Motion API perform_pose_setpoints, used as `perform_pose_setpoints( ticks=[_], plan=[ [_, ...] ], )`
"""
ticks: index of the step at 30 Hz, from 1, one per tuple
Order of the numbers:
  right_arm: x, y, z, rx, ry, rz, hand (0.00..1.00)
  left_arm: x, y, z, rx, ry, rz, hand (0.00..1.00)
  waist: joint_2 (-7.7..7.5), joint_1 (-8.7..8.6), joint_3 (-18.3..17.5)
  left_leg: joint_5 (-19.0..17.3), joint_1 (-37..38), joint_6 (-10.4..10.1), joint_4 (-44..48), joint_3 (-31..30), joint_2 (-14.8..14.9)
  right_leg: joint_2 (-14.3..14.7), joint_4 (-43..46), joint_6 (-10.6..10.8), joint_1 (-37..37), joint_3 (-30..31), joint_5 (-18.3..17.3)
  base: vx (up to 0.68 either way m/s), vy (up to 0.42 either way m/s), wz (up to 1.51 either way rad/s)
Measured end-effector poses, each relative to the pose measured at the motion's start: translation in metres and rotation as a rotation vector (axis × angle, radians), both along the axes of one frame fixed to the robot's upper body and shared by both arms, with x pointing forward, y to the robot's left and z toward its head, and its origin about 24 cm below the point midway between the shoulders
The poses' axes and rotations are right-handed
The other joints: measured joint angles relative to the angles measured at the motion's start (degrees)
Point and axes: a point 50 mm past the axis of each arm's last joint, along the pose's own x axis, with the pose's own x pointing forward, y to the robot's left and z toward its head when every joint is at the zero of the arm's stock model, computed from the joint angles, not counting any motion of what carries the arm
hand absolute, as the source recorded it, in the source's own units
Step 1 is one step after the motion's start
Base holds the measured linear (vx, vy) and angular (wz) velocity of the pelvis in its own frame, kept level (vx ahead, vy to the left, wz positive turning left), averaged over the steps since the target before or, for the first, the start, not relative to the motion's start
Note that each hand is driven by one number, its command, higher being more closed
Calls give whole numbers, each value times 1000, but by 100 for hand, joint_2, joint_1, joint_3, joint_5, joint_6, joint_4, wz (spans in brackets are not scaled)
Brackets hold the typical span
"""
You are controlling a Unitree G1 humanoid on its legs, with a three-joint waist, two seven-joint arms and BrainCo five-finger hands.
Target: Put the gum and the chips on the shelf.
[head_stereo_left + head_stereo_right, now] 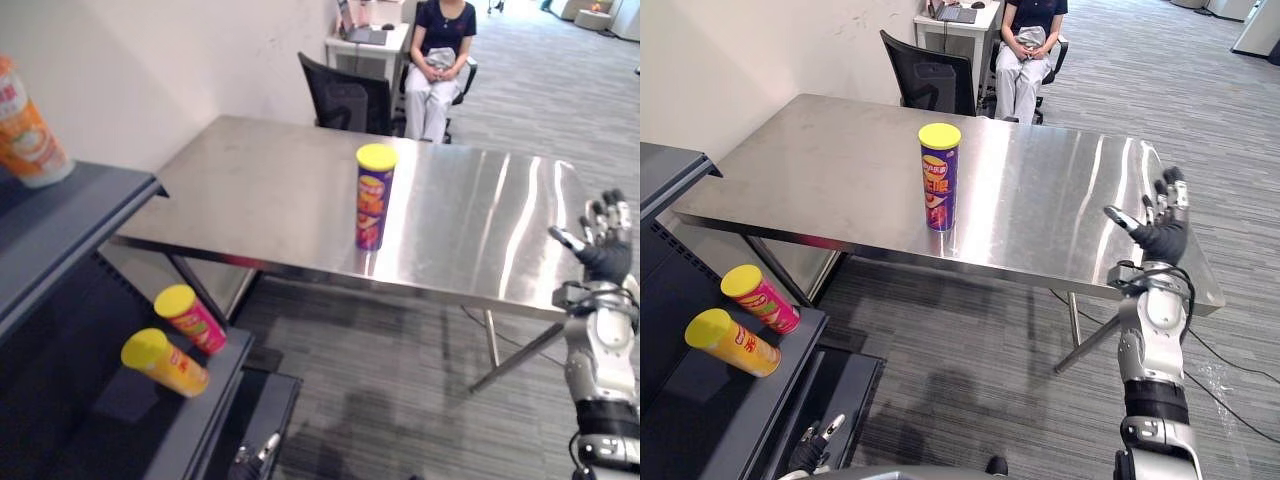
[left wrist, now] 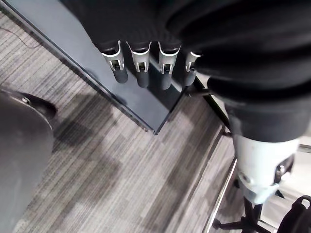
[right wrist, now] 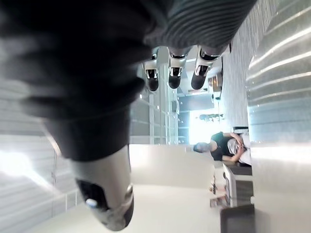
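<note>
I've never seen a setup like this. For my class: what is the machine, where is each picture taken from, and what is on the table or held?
This is a humanoid robot with two arms and hands. Two wide pictures come from cameras in its head, looking down; two close ones from its wrists. A purple chips can stands upright on the steel table. A red can and a yellow can lie on the dark shelf. The right hand is raised beside the table, fingers straight, holding nothing. The left hand hangs low by the shelf, also empty.
</note>
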Motion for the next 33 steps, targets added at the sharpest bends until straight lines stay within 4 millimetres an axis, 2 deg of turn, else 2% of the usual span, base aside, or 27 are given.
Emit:
perform_pose_setpoints(
  ticks=[5, 10, 17, 20, 25, 33],
  plan=[
    [17, 13, 6, -58, 46, 102, 0, -8, 8, 0, 38, 34, -24, 0, -22, 3, 119, 44, -25, 34, 13, -176, -79, -61, -18, 23, 61, -110, 24, -41, 5, 15],
    [36, 31, 13, -90, 70, 201, 0, -18, 11, -1, 46, 63, -21, 0, -25, 84, 284, 74, -66, 78, 38, -282, -152, -120, -20, 31, 78, -202, 40, -22, 13, 10],
    [56, 54, 22, -147, 99, 319, 0, -12, 10, 0, 50, 47, -74, 0, 8, 197, 540, 92, -83, 109, 105, -502, -227, -173, -20, 16, 163, -329, 67, -9, 4, 10],
    [59, 57, 20, -150, 122, 327, 0, -5, 9, 1, 57, 37, -110, 0, 16, 312, 625, 114, -106, 119, 109, -593, -245, -182, -21, 16, 186, -417, 67, -26, -9, 15],
    [70, 64, 27, -161, 130, 344, 0, -5, 8, 1, 56, 39, -120, 0, 53, 308, 723, 187, -169, 132, 108, -732, -309, -231, -21, 24, 190, -534, 72, -27, -3, 13],
    [77, 70, 26, -171, 164, 357, 0, -4, 7, 1, 55, 39, -142, 0, 55, 450, 831, 249, -182, 154, 98, -751, -361, -281, -21, 32, 189, -547, 121, -37, 8, 3]
  ],
)
